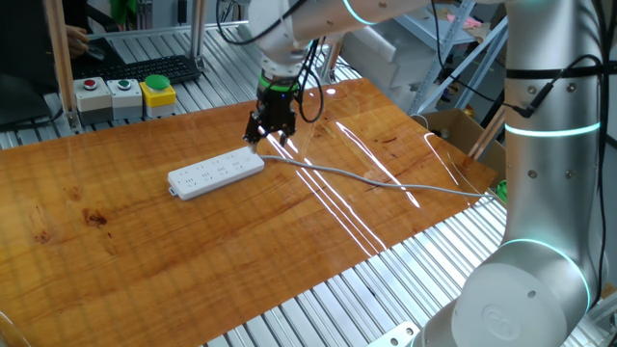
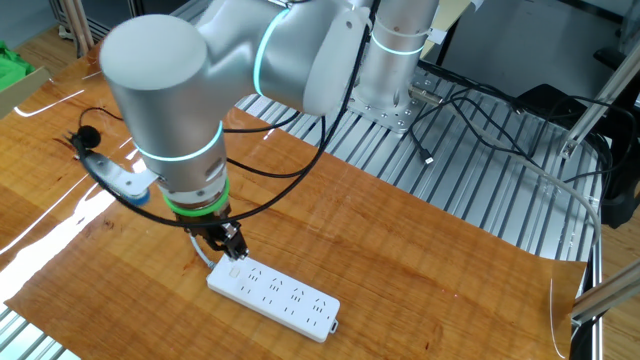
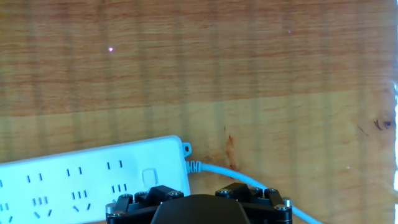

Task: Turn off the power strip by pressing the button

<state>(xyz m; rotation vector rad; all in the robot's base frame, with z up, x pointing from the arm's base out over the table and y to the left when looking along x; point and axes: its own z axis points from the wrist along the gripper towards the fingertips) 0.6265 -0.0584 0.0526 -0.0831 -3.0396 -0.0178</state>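
The power strip [image 1: 216, 173] lies flat on the wooden surface [image 1: 145, 251], its long axis running from lower left to upper right in one fixed view, with sockets along the top and the grey cable [image 1: 386, 181] leaving its right-hand end and trailing off toward the surface's right edge. The claw [image 1: 268, 132] hangs at that same cable end, just above and a little beyond the strip's right tip, so the strip stretches away to the left of it. In the hand view the button [image 3: 150, 178] shows as a pale raised rectangle at the cable end of the strip [image 3: 87, 186], just beside the last sockets and just left of and ahead of the claw's body. The coming press, I judge, needs a small shift toward that end and then a move down. The claw's fingers are apart; it holds nothing.
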